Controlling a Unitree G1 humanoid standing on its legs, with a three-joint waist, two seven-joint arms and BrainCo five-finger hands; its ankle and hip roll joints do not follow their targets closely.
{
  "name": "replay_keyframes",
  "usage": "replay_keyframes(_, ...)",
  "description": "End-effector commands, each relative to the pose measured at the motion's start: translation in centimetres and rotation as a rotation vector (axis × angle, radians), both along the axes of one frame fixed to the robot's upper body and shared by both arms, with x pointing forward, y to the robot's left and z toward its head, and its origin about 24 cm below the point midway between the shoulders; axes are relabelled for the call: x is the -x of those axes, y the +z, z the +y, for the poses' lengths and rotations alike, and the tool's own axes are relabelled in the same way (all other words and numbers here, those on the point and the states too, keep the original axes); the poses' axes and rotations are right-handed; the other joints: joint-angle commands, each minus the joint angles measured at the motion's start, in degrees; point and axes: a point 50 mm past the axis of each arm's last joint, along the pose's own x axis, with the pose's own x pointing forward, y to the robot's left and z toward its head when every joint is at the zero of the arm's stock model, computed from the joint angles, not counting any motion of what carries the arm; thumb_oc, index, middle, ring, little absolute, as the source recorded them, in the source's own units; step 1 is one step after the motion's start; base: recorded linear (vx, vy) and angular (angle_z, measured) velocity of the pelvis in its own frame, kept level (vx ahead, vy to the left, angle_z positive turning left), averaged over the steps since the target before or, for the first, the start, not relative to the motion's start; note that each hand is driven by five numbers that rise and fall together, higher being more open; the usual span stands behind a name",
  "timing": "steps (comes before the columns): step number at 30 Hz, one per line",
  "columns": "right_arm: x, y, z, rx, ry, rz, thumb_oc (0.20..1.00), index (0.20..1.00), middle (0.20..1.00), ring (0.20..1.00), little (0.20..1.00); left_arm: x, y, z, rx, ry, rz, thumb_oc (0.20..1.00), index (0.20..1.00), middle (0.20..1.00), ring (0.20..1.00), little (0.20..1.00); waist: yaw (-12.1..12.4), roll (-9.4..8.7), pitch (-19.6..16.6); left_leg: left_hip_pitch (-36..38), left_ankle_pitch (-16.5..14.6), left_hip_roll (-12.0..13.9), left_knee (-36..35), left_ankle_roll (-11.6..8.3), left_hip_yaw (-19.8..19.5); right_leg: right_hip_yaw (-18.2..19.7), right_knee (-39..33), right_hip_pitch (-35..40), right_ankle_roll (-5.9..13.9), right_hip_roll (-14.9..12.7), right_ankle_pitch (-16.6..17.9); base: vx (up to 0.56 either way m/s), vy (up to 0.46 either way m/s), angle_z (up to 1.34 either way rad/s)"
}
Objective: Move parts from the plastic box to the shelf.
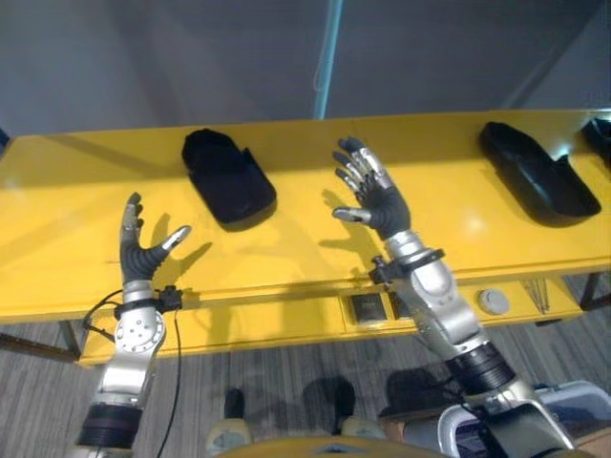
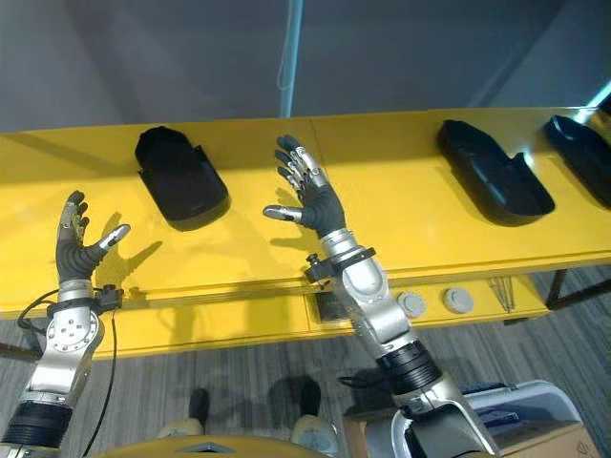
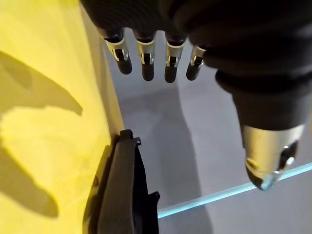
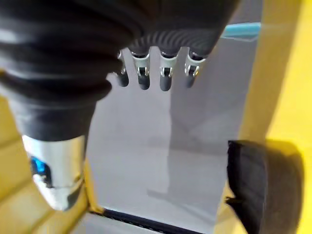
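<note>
A black moulded part (image 1: 227,176) lies on the yellow shelf (image 1: 76,191), left of centre. A second black part (image 1: 537,172) rests near the right end, and a third (image 2: 582,153) is at the far right edge. My left hand (image 1: 141,250) hovers open over the shelf's front left, holding nothing, its straight fingers (image 3: 146,63) pointing past the first part (image 3: 124,190). My right hand (image 1: 382,205) is raised open above the middle of the shelf, between the first and second parts. Its fingers (image 4: 165,73) are spread and empty, with a black part (image 4: 263,190) beyond them.
A pale plastic box (image 2: 520,410) stands on the floor at the lower right. A lower shelf carries dark boxes (image 1: 368,307) and round pale discs. A grey wall with a light-blue strip (image 1: 327,57) rises behind the shelf.
</note>
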Motion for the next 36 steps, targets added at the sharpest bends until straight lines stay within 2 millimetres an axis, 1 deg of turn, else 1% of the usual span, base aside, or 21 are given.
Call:
replay_keyframes(1,-1.0,2.3,2.7,0.204,-0.008,-0.218,1.000,1.000,1.000,1.000,1.000,0.1,1.7,0.7,-0.094,-0.026,-0.079,1.000,1.000,1.000,1.000,1.000,1.27,-2.82,-3.34,2.11,-7.12,-1.64,0.10,2.48,1.42,-0.51,0.33,7.69,1.89,-2.38,-10.53,0.00,-0.015,-0.13)
replay_keyframes(2,-1.9,2.0,3.2,0.329,-0.047,-0.249,1.000,1.000,1.000,1.000,1.000,0.2,1.6,0.5,-0.098,-0.037,-0.073,1.000,1.000,1.000,1.000,1.000,1.82,-3.05,-3.56,2.58,-7.18,-1.52,0.10,2.54,1.56,-0.53,0.32,8.05,1.78,-2.34,-10.59,0.00,-0.010,-0.16)
replay_keyframes(3,-2.0,2.0,3.3,0.330,-0.047,-0.251,1.000,1.000,1.000,1.000,1.000,0.2,1.6,0.5,-0.098,-0.036,-0.074,1.000,1.000,1.000,1.000,1.000,1.77,-3.01,-3.49,2.63,-7.20,-1.50,0.10,2.53,1.60,-0.49,0.32,8.08,1.78,-2.32,-10.60,-0.01,-0.018,-0.19)
replay_keyframes(4,-3.2,1.6,4.3,0.454,-0.085,-0.284,1.000,1.000,1.000,1.000,1.000,0.3,1.4,0.1,-0.099,-0.053,-0.069,1.000,1.000,1.000,1.000,1.000,2.64,-3.22,-3.45,2.66,-7.09,-1.38,0.10,2.56,1.43,-0.65,0.31,8.26,1.62,-2.23,-10.60,-0.01,-0.012,-0.08)
replay_keyframes(5,-3.8,1.4,4.8,0.501,-0.101,-0.294,1.000,1.000,1.000,1.000,1.000,0.3,1.3,0.0,-0.099,-0.059,-0.064,1.000,1.000,1.000,1.000,1.000,2.98,-3.30,-3.37,2.64,-7.05,-1.36,0.10,2.58,1.32,-0.75,0.30,8.34,1.55,-2.16,-10.60,-0.01,-0.012,-0.05)
replay_keyframes(6,-3.8,1.4,5.0,0.502,-0.101,-0.297,1.000,1.000,1.000,1.000,1.000,0.3,1.3,0.0,-0.099,-0.057,-0.065,1.000,1.000,1.000,1.000,1.000,2.89,-3.29,-3.30,2.66,-7.06,-1.35,0.10,2.57,1.33,-0.73,0.31,8.35,1.55,-2.15,-10.61,0.00,-0.007,0.07)
replay_keyframes(7,-4.9,1.3,5.8,0.605,-0.146,-0.335,1.000,1.000,1.000,1.000,1.000,0.3,1.3,-0.1,-0.108,-0.063,-0.068,1.000,1.000,1.000,1.000,1.000,3.66,-3.38,-3.06,2.50,-6.95,-1.37,0.10,2.60,0.98,-0.93,0.32,8.41,1.42,-2.00,-10.67,0.00,-0.004,0.09)
replay_keyframes(8,-5.5,1.2,6.1,0.656,-0.170,-0.347,1.000,1.000,1.000,1.000,1.000,0.4,1.4,-0.1,-0.112,-0.064,-0.069,1.000,1.000,1.000,1.000,1.000,4.23,-3.41,-3.02,2.36,-6.84,-1.39,0.10,2.61,0.71,-1.01,0.31,8.43,1.36,-1.98,-10.68,0.00,-0.008,0.08)
replay_keyframes(11,-7.1,0.8,7.1,0.769,-0.244,-0.369,1.000,1.000,1.000,1.000,1.000,0.5,1.8,0.0,-0.121,-0.064,-0.088,1.000,1.000,1.000,1.000,1.000,5.63,-3.52,-2.44,1.74,-6.56,-1.47,0.10,2.62,-0.20,-1.54,0.33,8.48,1.26,-1.91,-10.65,0.00,-0.006,0.06)
replay_keyframes(12,-7.2,0.8,7.2,0.768,-0.245,-0.371,1.000,1.000,1.000,1.000,1.000,0.5,1.8,0.0,-0.122,-0.063,-0.089,1.000,1.000,1.000,1.000,1.000,5.55,-3.56,-2.39,1.72,-6.54,-1.47,0.10,2.62,-0.23,-1.57,0.33,8.47,1.26,-1.91,-10.64,-0.01,-0.004,0.29)
replay_keyframes(13,-7.8,0.6,7.7,0.808,-0.273,-0.372,1.000,1.000,1.000,1.000,1.000,0.6,2.0,0.0,-0.128,-0.069,-0.097,1.000,1.000,1.000,1.000,1.000,6.56,-3.59,-2.06,1.19,-6.35,-1.60,0.10,2.61,-0.92,-2.11,0.34,8.35,1.27,-1.86,-10.66,-0.01,-0.007,0.34)
replay_keyframes(16,-8.6,0.2,8.0,0.853,-0.318,-0.367,1.000,1.000,1.000,1.000,1.000,0.4,2.3,0.1,-0.137,-0.071,-0.106,1.000,1.000,1.000,1.000,1.000,7.48,-3.65,-1.62,0.40,-6.08,-1.78,0.10,2.62,-1.83,-2.83,0.35,8.15,1.27,-1.90,-10.67,-0.01,-0.004,0.28)
replay_keyframes(20,-10.2,-0.5,6.9,0.927,-0.421,-0.320,1.000,1.000,1.000,1.000,1.000,-0.1,2.8,0.1,-0.152,-0.082,-0.120,1.000,1.000,1.000,1.000,1.000,9.49,-3.52,-0.80,-1.34,-5.42,-2.24,0.10,2.58,-3.74,-4.36,0.36,7.81,1.44,-2.19,-10.55,-0.03,-0.002,0.19)
replay_keyframes(22,-10.7,-1.0,6.4,0.971,-0.437,-0.286,1.000,1.000,1.000,1.000,1.000,-0.4,3.1,0.0,-0.162,-0.094,-0.129,1.000,1.000,1.000,1.000,1.000,10.22,-3.41,-0.54,-2.07,-5.17,-2.46,0.10,2.51,-4.39,-5.08,0.34,7.70,1.52,-2.34,-10.52,-0.03,-0.003,0.30)
replay_keyframes(23,-11.2,-1.6,5.9,1.015,-0.459,-0.247,0.539,0.539,0.539,0.539,0.539,-0.7,3.3,-0.2,-0.167,-0.108,-0.134,1.000,1.000,1.000,1.000,1.000,10.80,-3.34,-0.40,-2.76,-4.92,-2.69,0.10,2.45,-5.21,-5.95,0.35,7.63,1.60,-2.51,-10.44,-0.01,-0.001,0.26)
replay_keyframes(24,-11.3,-2.2,5.6,1.042,-0.468,-0.224,0.256,0.256,0.256,0.256,0.256,-0.7,3.3,-0.2,-0.167,-0.109,-0.136,1.000,1.000,1.000,1.000,1.000,11.00,-3.24,-0.39,-2.98,-4.87,-2.79,0.10,2.45,-5.49,-6.37,0.32,7.63,1.61,-2.58,-10.44,0.00,-0.001,0.27)
replay_keyframes(25,-11.3,-2.2,5.6,1.042,-0.468,-0.225,0.200,0.200,0.200,0.200,0.200,-0.7,3.3,-0.2,-0.167,-0.108,-0.136,1.000,1.000,1.000,1.000,1.000,10.93,-3.25,-0.41,-3.02,-4.86,-2.80,0.10,2.45,-5.55,-6.43,0.32,7.63,1.62,-2.58,-10.44,0.00,0.003,0.18)
replay_keyframes(27,-11.4,-3.2,5.1,1.097,-0.486,-0.205,0.200,0.200,0.200,0.200,0.200,-0.9,3.6,-0.1,-0.165,-0.106,-0.143,1.000,1.000,1.000,1.000,1.000,11.05,-3.10,-0.38,-3.38,-4.84,-2.95,0.10,2.44,-5.98,-6.91,0.29,7.55,1.65,-2.59,-10.46,0.00,0.004,0.16)
replay_keyframes(30,-11.2,-4.0,4.9,1.124,-0.489,-0.192,0.200,0.200,0.200,0.200,0.200,-1.0,3.6,-0.2,-0.161,-0.101,-0.147,1.000,1.000,1.000,1.000,1.000,10.72,-3.01,-0.36,-3.44,-4.83,-2.98,0.10,2.48,-5.88,-6.76,0.26,7.44,1.66,-2.67,-10.42,0.00,0.002,0.02)
replay_keyframes(35,-11.0,-4.1,4.7,1.123,-0.490,-0.196,0.200,0.200,0.200,0.200,0.200,-1.0,3.5,-0.4,-0.150,-0.106,-0.141,1.000,1.000,1.000,1.000,1.000,9.97,-2.93,-0.45,-3.16,-4.99,-2.78,0.10,2.50,-5.48,-6.20,0.25,7.26,1.54,-2.63,-10.44,0.00,-0.001,-0.01)
replay_keyframes(36,-11.0,-4.2,4.4,1.118,-0.502,-0.191,0.200,0.200,0.200,0.200,0.200,-1.0,3.4,-0.3,-0.146,-0.103,-0.136,1.000,1.000,1.000,1.000,1.000,9.52,-2.90,-0.43,-2.93,-5.08,-2.65,0.10,2.48,-5.18,-5.93,0.26,7.22,1.48,-2.59,-10.46,0.00,0.000,0.00)
